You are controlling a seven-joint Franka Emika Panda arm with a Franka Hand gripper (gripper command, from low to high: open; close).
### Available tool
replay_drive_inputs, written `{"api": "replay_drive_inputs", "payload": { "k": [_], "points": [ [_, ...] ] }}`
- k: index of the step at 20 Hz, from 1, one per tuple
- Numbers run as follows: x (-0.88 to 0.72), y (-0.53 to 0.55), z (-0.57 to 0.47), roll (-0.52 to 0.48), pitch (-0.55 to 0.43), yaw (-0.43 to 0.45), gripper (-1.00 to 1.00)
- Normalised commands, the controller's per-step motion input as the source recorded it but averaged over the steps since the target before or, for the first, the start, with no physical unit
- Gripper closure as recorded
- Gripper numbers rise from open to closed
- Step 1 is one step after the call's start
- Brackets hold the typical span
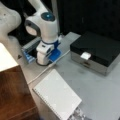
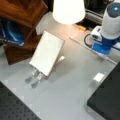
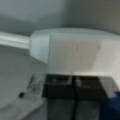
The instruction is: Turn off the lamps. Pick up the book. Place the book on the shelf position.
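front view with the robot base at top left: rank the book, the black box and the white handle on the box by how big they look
1. black box and book: they look about alike, and the book seems nearer the camera, so no ranking between them.
2. white handle: clearly smallest.
The gripper shows in all three views.

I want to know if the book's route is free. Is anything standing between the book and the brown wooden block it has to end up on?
Nothing visible stands between them. In a front view the book leans on a small stand right beside the brown wooden block, with only bare table around it. The lit lamp stands behind, off that line. The gripper is down by a white cabled box.
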Motion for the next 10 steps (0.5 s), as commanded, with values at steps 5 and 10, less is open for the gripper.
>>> {"api": "replay_drive_inputs", "payload": {
  "k": [5, 10],
  "points": [
    [-0.27, 0.08, -0.23, 0.043, -0.209, -0.172, 1.00],
    [-0.31, 0.07, -0.25, 0.024, -0.211, -0.175, 1.00]
  ]
}}
